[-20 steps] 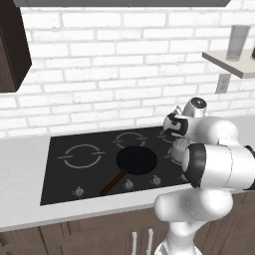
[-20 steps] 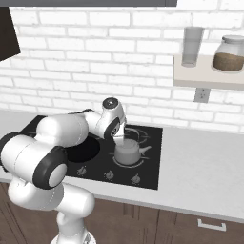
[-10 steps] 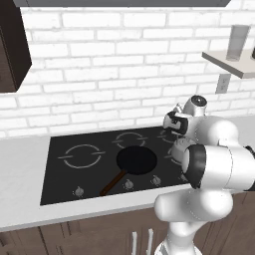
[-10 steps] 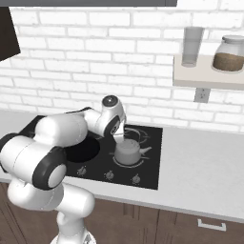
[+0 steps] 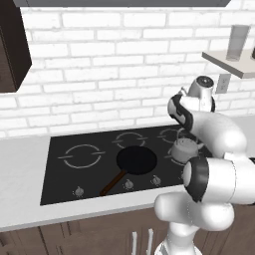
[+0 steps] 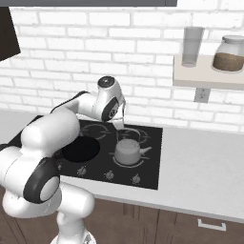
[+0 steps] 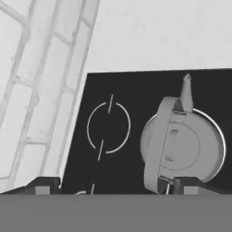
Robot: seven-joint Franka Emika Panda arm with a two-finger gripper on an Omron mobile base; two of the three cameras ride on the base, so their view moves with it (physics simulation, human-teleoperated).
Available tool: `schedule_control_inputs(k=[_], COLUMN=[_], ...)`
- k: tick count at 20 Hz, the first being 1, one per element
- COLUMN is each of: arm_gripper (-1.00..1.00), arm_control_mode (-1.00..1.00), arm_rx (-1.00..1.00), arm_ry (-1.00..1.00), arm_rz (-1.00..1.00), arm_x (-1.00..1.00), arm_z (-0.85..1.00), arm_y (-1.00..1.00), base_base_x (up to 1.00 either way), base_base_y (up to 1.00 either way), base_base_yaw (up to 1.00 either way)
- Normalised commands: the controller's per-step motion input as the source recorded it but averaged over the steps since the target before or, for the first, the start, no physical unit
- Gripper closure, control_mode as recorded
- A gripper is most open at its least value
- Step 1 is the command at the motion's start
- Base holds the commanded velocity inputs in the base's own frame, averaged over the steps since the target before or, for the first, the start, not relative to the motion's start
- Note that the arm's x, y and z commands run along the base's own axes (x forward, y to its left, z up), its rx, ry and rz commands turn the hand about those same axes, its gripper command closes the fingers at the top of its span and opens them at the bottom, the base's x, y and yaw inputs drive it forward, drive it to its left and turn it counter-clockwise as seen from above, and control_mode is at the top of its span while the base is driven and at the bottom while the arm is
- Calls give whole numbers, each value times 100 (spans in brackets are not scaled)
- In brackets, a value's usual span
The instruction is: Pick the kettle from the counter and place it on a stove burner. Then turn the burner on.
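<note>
One kettle (image 6: 127,151) upright on stove burner (image 6: 141,161), spout toward counter (image 6: 200,162)

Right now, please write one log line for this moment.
kettle: on stove burner | gripper: open, above kettle | frying pan: beside kettle | burner not seen lit

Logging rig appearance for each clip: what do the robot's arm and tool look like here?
The arm is glossy white, built of rounded, bulbous segments with dark grey bands and caps at the joints. No cables are visible. The tool has two small dark finger tips, blocky and squared.
</note>
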Motion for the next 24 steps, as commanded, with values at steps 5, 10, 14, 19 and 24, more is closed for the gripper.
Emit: schedule_control_inputs(k=[5, 10, 14, 19, 24], arm_gripper=[-100, -100, -100, -100, -100], arm_control_mode=[-100, -100, -100, -100, -100], arm_rx=[0, 0, 0, 0, -3], arm_ry=[7, 15, 22, 28, 25], arm_rz=[14, 33, 49, 51, 41], arm_x=[-99, -92, -51, -9, 0], arm_z=[10, -31, -55, -74, -55], arm_y=[-79, -74, -16, -2, 13], base_base_x=[0, 0, 0, 0, 0], base_base_y=[0, 0, 0, 0, 0], base_base_yaw=[0, 0, 0, 0, 0])
